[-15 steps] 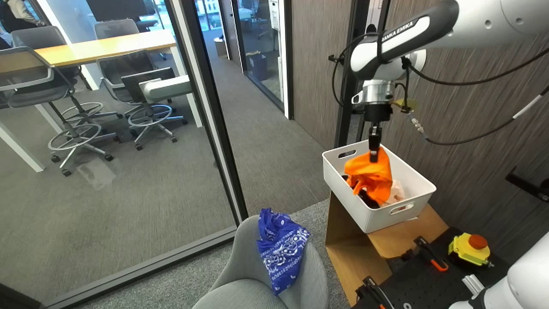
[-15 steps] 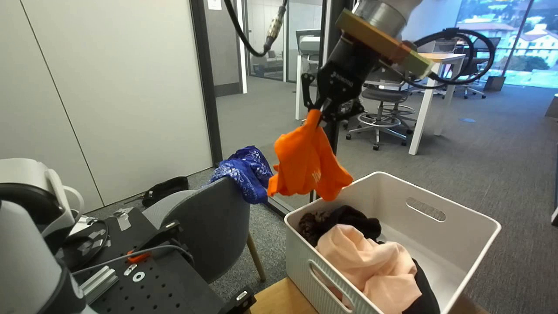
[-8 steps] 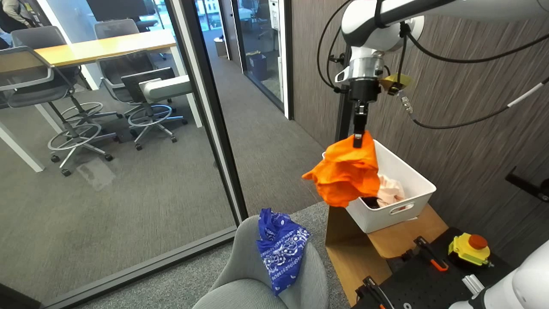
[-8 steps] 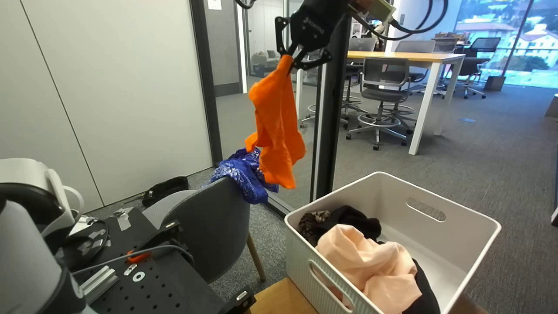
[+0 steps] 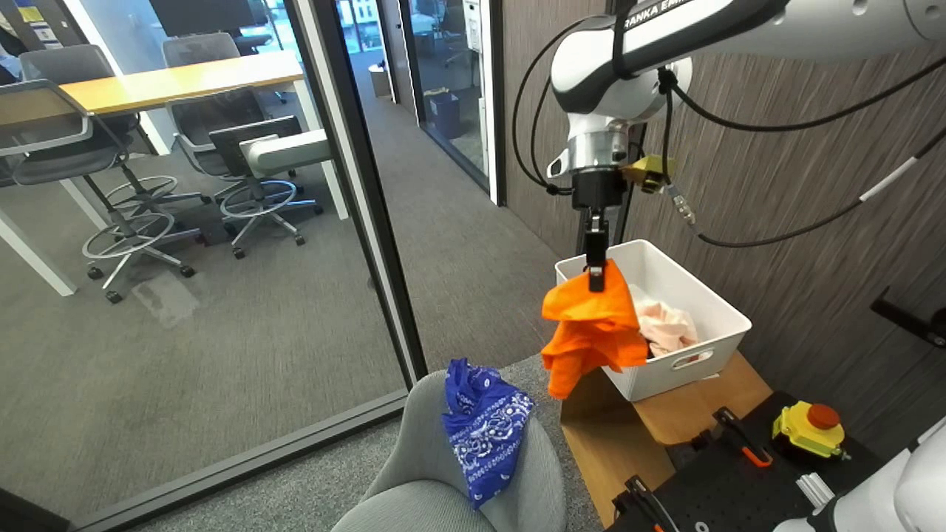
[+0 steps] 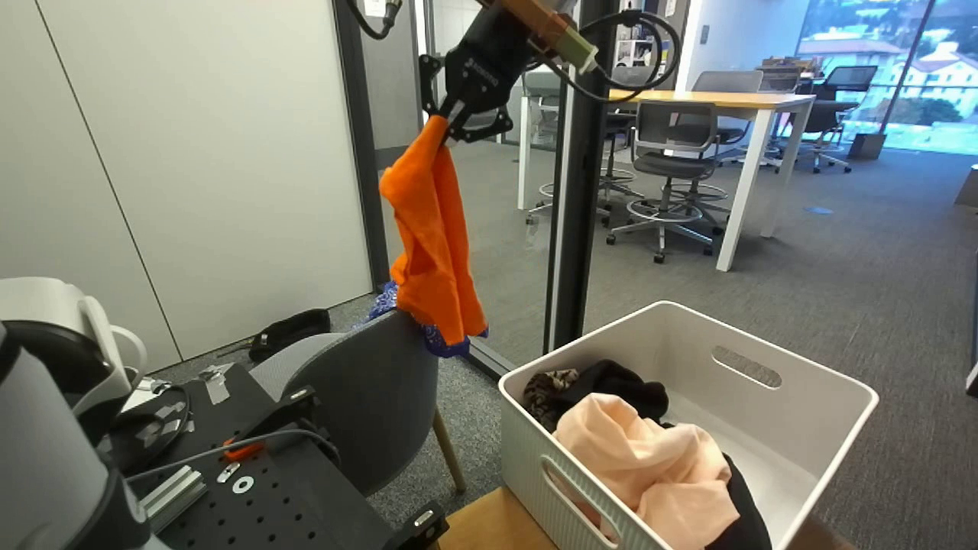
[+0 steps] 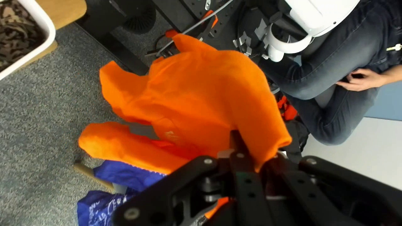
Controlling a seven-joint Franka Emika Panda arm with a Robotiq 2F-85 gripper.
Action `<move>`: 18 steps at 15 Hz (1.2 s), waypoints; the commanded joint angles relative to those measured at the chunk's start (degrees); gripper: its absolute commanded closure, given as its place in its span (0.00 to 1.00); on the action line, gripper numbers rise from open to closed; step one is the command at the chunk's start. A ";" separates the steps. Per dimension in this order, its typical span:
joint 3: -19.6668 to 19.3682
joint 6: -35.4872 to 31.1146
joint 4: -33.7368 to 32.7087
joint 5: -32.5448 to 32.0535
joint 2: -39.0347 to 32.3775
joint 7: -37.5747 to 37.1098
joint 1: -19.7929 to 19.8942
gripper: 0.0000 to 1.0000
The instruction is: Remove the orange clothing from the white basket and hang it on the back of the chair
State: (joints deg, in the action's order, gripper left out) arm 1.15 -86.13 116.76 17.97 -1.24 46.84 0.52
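My gripper [image 5: 596,279] is shut on the orange clothing [image 5: 591,332], which hangs from the fingertips in the air. In an exterior view it hangs beside the near-left side of the white basket [image 5: 650,380], between basket and grey chair [image 5: 421,510]. In an exterior view the gripper [image 6: 447,131] is above the chair back [image 6: 367,389], and the orange clothing [image 6: 428,229] overlaps its top edge. A blue patterned cloth [image 5: 488,428] lies over the chair back. In the wrist view the orange clothing [image 7: 194,94] covers the fingertips' ends; the blue cloth [image 7: 125,172] shows below it.
Peach [image 6: 649,466] and black cloths lie in the basket, which stands on a wooden stand [image 5: 613,436]. A black perforated board [image 6: 267,489] with tools is near the chair. A glass wall's frame [image 5: 362,185] stands behind the chair. A seated person's legs [image 7: 329,75] are close by.
My gripper has carried the orange clothing from over the basket toward the chair side. It rose at first, then came lower in the last half second. Basket, chair and blue cloth stayed put.
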 commanded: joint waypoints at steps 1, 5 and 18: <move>0.49 -4.50 7.09 1.15 1.22 -5.08 -1.10 0.94; 1.28 -8.66 12.34 1.46 0.07 -9.24 -2.18 0.94; 8.32 -12.15 8.57 -1.14 -14.83 -18.43 -7.87 0.94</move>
State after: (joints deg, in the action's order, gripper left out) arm 8.79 -98.73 129.06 18.41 -11.57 30.95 -7.11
